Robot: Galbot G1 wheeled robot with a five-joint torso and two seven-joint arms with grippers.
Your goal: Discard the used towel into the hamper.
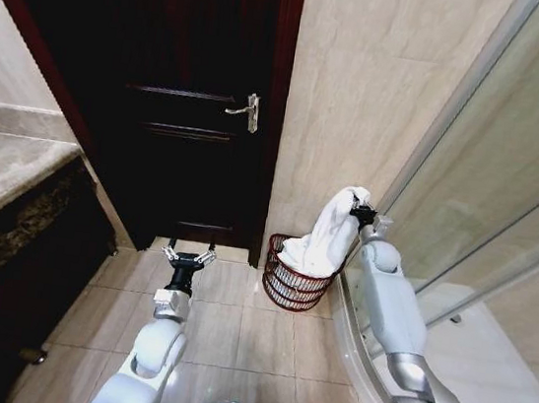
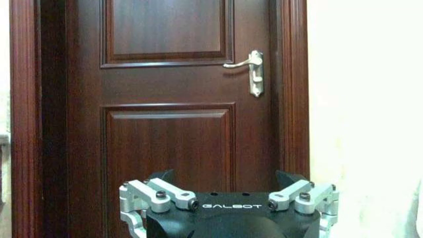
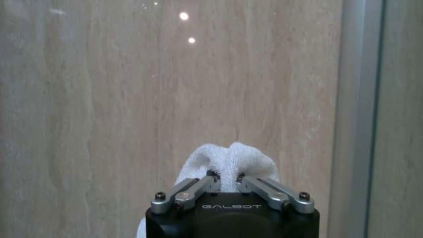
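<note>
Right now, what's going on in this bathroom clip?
The right gripper is shut on a white towel, holding it by its top above the hamper by the wall. The towel's lower end already hangs into the hamper. The left gripper is idle, jaws open, well above the floor, facing the door.

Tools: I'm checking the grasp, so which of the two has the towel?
The right tool, shut on the white towel above the hamper; the left tool is open.
</note>
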